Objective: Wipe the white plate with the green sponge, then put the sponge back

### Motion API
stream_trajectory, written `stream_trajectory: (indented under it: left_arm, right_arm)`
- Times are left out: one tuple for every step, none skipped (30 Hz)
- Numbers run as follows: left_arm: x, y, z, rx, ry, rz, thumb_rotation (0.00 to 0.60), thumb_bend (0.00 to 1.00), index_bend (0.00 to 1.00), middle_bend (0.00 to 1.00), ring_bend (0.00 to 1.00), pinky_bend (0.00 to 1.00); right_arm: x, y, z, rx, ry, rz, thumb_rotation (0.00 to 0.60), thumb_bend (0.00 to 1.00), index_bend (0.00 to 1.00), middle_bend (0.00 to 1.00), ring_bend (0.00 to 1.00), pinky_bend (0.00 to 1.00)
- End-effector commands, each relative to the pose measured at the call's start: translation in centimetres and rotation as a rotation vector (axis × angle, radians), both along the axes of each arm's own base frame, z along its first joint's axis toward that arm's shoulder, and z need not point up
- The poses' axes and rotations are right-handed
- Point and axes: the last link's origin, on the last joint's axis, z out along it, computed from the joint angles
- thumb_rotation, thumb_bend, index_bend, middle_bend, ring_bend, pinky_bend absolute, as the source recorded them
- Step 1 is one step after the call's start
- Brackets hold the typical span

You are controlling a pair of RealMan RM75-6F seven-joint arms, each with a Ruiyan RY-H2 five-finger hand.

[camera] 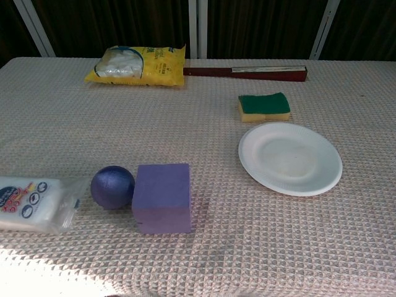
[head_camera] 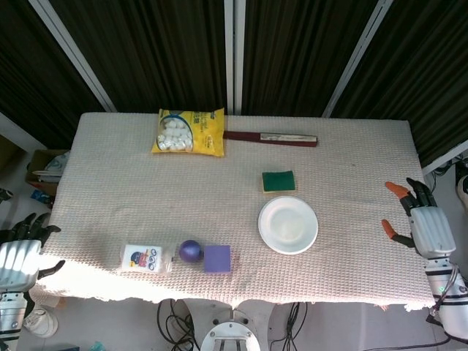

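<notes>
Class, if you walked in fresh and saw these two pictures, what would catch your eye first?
Probably the yellow snack bag at the table's far edge, bright against the pale cloth. Next, the white plate with the green sponge lying just behind it. The right hand hangs open off the table's right side.

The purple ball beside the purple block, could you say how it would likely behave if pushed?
The purple ball is round, so it would probably roll. The purple block sits against its right side and would likely stop it that way. It looks small, so probably light.
</notes>
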Motion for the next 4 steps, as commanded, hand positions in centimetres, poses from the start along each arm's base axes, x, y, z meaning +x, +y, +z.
stream_trajectory:
  left_arm:
    - [0.24, 0.14, -0.04, -0.001, 0.002, -0.005, 0.600, 0.03, 0.33, 0.12, 0.08, 0.16]
    - [0.30, 0.18, -0.06, 0.000, 0.003, -0.006, 0.600, 0.03, 0.33, 0.12, 0.08, 0.16]
    - [0.37, 0.22, -0.08, 0.001, 0.003, -0.008, 0.600, 0.03, 0.33, 0.12, 0.08, 0.16]
    - [0.44, 0.28, -0.11, 0.003, 0.003, -0.009, 0.600, 0.03, 0.33, 0.12, 0.08, 0.16]
  right_arm:
    - [-0.22, 1.91, 0.56, 0.015, -0.019, -0.001, 0.600, 0.26, 0.18, 0.22, 0.06, 0.09]
    - [-0.25, 2.15, 0.58, 0.017, -0.017, 0.003, 0.600, 0.26, 0.18, 0.22, 0.06, 0.09]
    - [-0.27, 2.36, 0.54, 0.021, -0.016, 0.005, 0.600, 0.26, 0.18, 0.22, 0.06, 0.09]
    - [-0.26, 2.64, 0.40, 0.031, -0.019, 0.009, 0.600, 0.26, 0.18, 0.22, 0.06, 0.09]
